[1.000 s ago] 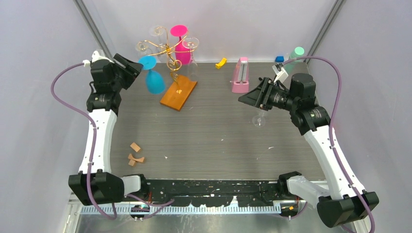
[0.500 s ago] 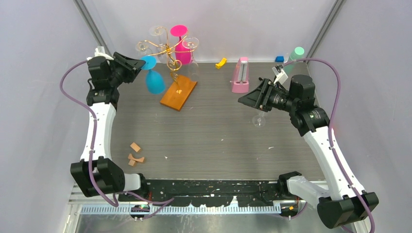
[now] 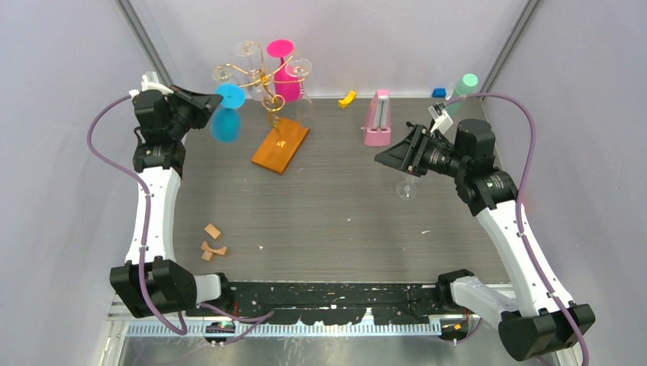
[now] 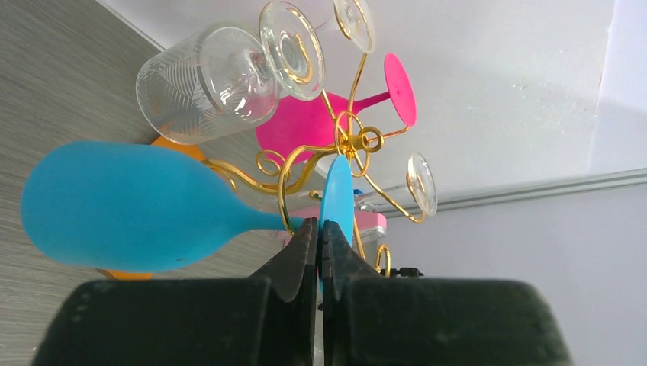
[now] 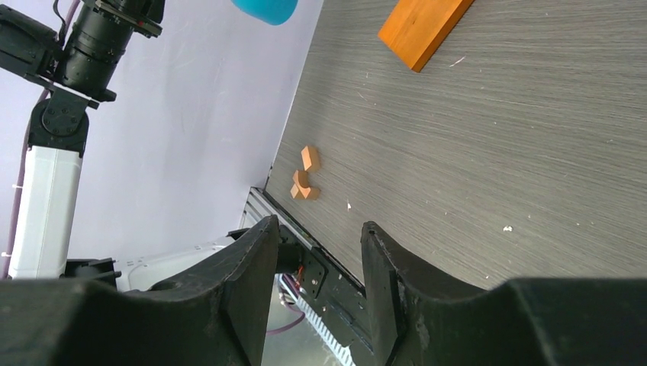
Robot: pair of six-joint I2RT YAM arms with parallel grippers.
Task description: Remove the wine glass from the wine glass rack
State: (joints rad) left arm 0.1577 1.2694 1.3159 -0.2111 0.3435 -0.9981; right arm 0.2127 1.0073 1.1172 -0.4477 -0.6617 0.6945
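Two left fingers are clenched on the flat round foot of the blue wine glass, at its rim. That glass is held in the air, just left of the gold wine glass rack on its orange base; whether the foot clears the wire I cannot tell. The right fingers are spread apart, grasping nothing, above the surface
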